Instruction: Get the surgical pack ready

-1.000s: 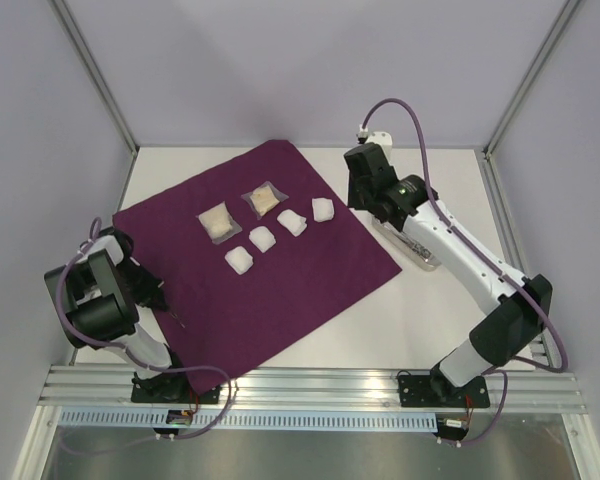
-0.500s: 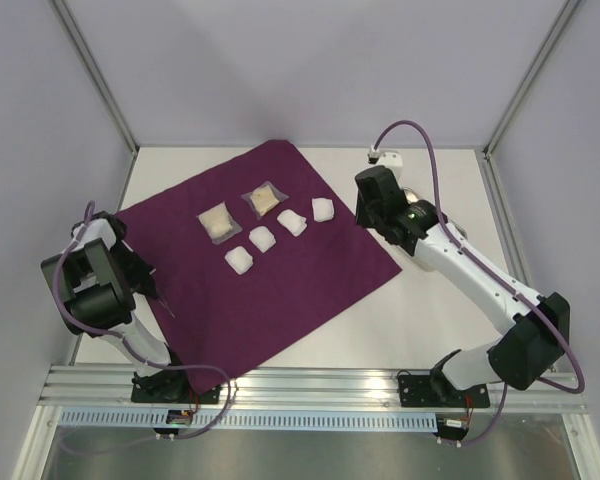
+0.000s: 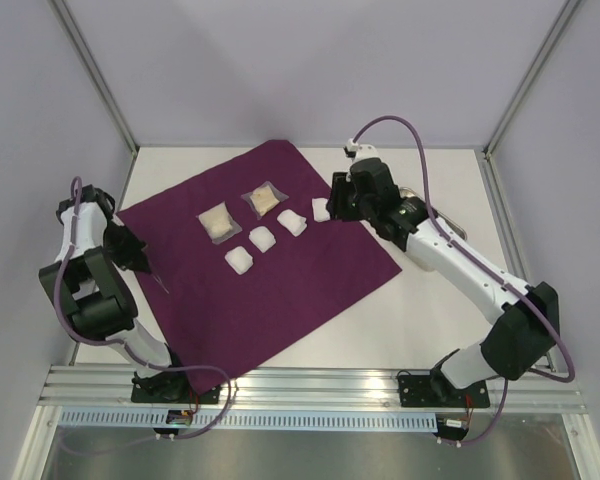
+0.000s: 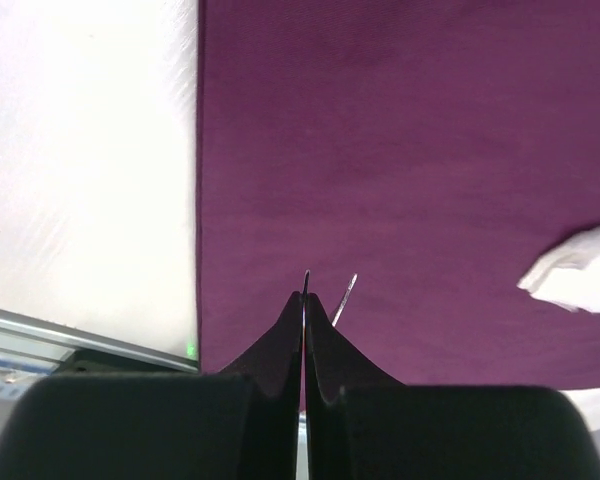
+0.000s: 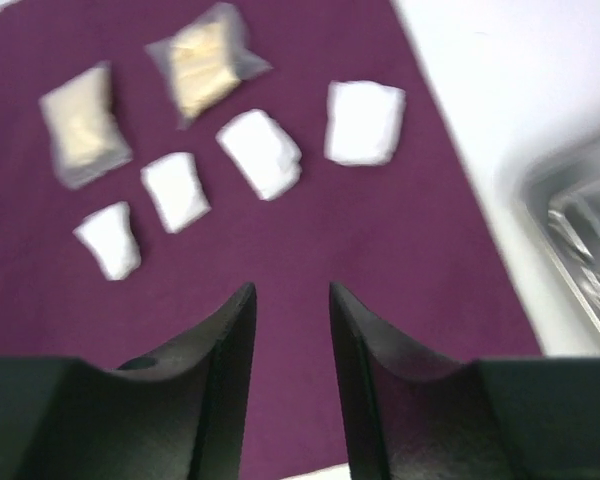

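The dark-purple cloth (image 3: pixel 280 290) lies spread on the table. On it are two tan packets (image 3: pixel 219 222) (image 3: pixel 264 200) and a row of white gauze pads (image 3: pixel 263 238) (image 5: pixel 261 152). At the cloth's left edge my left gripper (image 3: pixel 140 262) (image 4: pixel 304 300) is shut on the thin steel forceps (image 3: pixel 159 281) (image 4: pixel 344 298), whose two tips poke out past the fingers. My right gripper (image 3: pixel 335 200) (image 5: pixel 290 290) hovers open over the cloth near the rightmost gauze pad (image 5: pixel 363 122), nothing between its fingers. The steel tray (image 5: pixel 580 230) sits on the bare table to the right, mostly hidden under the right arm in the top view.
White tabletop (image 3: pixel 430 310) surrounds the cloth, with grey walls and aluminium posts on three sides. A metal rail (image 3: pixel 310 385) runs along the near edge. One gauze pad (image 4: pixel 578 278) shows at the right of the left wrist view.
My left gripper has closed on the forceps and moved back along the cloth's left edge. My right arm swung left from over the tray to the cloth's upper right edge, its jaws slightly wider.
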Tool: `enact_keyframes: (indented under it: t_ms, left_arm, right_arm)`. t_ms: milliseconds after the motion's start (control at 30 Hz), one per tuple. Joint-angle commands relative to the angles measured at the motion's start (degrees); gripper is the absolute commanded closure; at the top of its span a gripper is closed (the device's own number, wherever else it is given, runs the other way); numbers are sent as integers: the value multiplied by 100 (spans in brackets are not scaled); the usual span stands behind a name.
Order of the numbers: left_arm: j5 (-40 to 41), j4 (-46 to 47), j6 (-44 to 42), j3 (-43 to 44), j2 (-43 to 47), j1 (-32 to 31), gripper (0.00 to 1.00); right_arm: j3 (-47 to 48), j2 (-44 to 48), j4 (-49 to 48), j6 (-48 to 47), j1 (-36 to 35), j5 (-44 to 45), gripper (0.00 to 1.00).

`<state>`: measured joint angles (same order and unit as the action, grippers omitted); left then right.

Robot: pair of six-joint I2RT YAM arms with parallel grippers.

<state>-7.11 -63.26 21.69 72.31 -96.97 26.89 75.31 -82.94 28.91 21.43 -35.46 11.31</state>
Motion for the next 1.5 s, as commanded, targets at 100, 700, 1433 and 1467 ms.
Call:
enact_keyframes:
  t_ms: [100,700,1433,1467]
  left_arm:
    - [-220,-467,27,818,775,-219,100]
    - [-273,-537,1232,1821,1804,-809,100]
    - [-800,-494,1443,1909,1426,-1116,100]
    - [-792,-494,1452,1909,1426,-1134,100]
  right_arm:
    - [984,-784,-1332,2,-442,-1807,47]
    - [1838,-2630,-5201,-2642,-3009,-745,33]
    - [3314,-4389,-4244,-4393,-3406,669,49]
    - [3324,-4433,-4305,-4454,-3406,723,51]
